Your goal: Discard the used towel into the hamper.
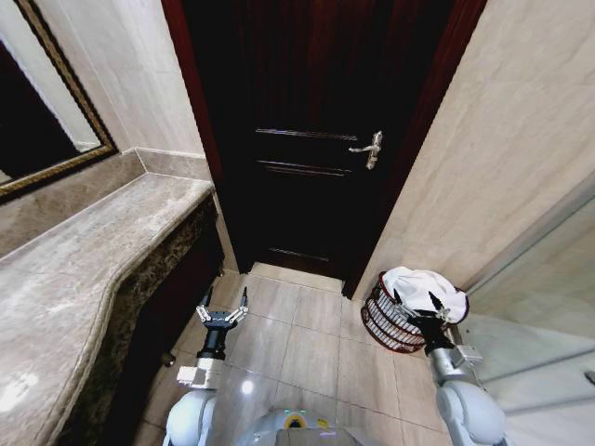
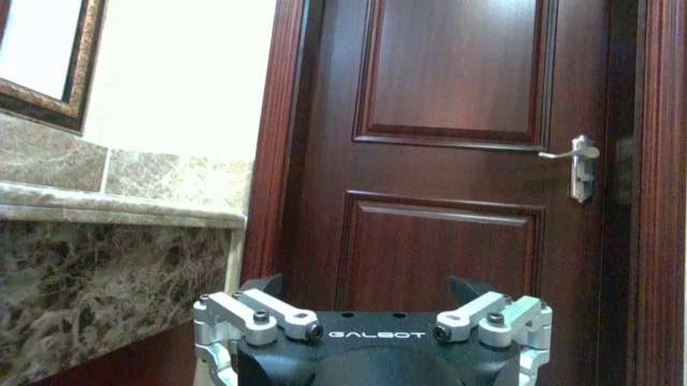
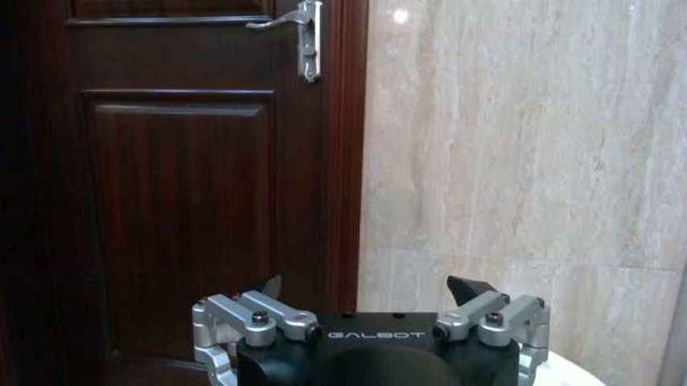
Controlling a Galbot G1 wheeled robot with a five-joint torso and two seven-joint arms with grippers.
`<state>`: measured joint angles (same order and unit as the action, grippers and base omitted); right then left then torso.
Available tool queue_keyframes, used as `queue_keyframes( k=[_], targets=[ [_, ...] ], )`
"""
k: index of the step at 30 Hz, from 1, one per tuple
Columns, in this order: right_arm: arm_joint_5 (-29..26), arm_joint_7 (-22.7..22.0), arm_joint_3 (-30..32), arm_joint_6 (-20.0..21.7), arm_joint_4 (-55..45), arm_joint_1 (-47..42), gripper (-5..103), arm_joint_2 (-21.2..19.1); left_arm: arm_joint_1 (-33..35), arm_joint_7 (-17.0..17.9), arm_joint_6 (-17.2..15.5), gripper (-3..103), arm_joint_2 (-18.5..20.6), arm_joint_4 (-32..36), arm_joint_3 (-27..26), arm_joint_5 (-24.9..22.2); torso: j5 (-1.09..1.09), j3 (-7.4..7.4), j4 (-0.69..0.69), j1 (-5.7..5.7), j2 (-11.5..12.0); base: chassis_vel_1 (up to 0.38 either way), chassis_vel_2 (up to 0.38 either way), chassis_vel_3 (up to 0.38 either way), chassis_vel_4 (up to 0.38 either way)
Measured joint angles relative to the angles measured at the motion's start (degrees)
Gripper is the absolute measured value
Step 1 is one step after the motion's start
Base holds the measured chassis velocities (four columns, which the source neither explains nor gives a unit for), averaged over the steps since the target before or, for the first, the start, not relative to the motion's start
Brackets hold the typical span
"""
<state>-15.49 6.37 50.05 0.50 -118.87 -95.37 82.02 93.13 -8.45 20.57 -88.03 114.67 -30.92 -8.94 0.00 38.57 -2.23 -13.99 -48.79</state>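
Tight corridor, open tiles in the middle.
Bare floor (image 1: 297,334) runs clear between the marble counter (image 1: 102,269) on the left and the hamper (image 1: 400,321) against the right wall (image 1: 502,158). The shut door (image 1: 316,130) blocks the far end, and a white towel (image 1: 423,288) fills the hamper's mouth. The left gripper (image 1: 223,304), jaws spread, hangs over open tile; the right gripper (image 1: 416,303), spread too, sits right at the towel.
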Motion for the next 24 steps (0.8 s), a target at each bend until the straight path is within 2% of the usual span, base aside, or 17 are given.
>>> queue_keyframes(
  k=[11, 24],
  targets=[
    [-0.3, 0.57, 1.03, -1.7, 0.91, -0.98, 100, -0.19, -0.1, -0.47, 0.11, 100, -0.59, 0.16, 0.4, 1.69, 0.0, -0.02, 0.0, 0.04, -0.03, 0.137, -0.127, -0.132, 0.129],
    [-1.38, 2.09, 2.34, -3.67, 1.79, -1.85, 100, -0.8, -0.28, -1.3, 0.47, 100, -1.36, 0.3, 0.91, 2.89, 0.01, 0.0, -0.01, 0.0, -0.01, -0.001, -0.056, -0.066, -0.002]
  ],
)
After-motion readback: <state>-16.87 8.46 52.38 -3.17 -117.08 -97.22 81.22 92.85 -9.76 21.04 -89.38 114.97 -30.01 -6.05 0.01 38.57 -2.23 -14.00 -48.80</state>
